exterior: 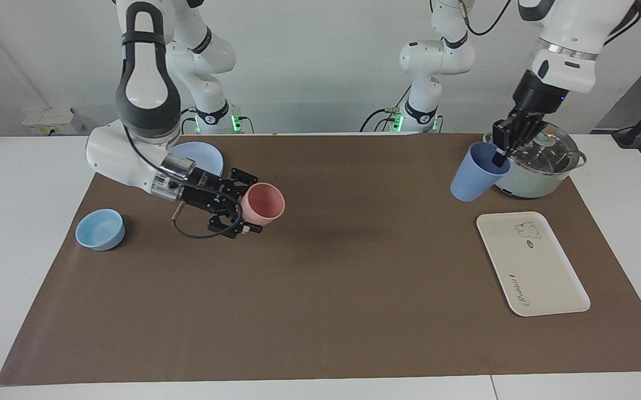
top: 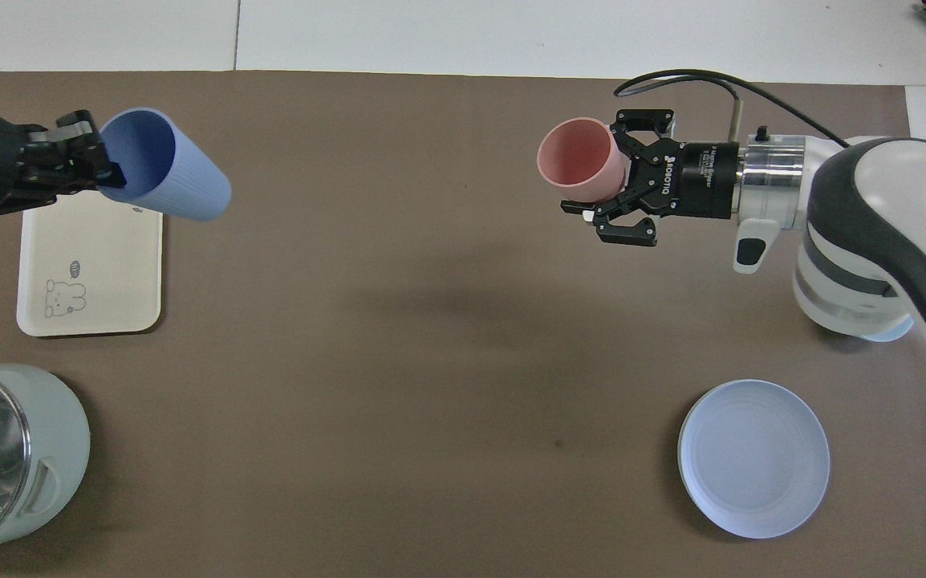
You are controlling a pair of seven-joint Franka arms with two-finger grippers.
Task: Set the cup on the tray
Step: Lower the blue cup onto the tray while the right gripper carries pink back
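My left gripper point(exterior: 499, 155) is shut on the rim of the periwinkle-blue cup point(exterior: 471, 180), one finger inside it. It holds the cup tilted in the air, over the mat at the tray's edge and beside the pot. In the overhead view the left gripper point(top: 106, 164) and the cup point(top: 174, 181) hang over the tray's farther corner. The cream-white tray point(exterior: 531, 264) with the bear drawing lies flat at the left arm's end of the table and also shows in the overhead view point(top: 90, 265). My right gripper point(exterior: 245, 214) is shut on a pink cup point(exterior: 263, 204), held sideways above the mat.
A pale green pot with a glass lid point(exterior: 531, 158) stands nearer to the robots than the tray. A round blue plate point(exterior: 201, 155) and a light-blue bowl point(exterior: 100, 229) lie at the right arm's end. The brown mat point(exterior: 354, 289) covers the table's middle.
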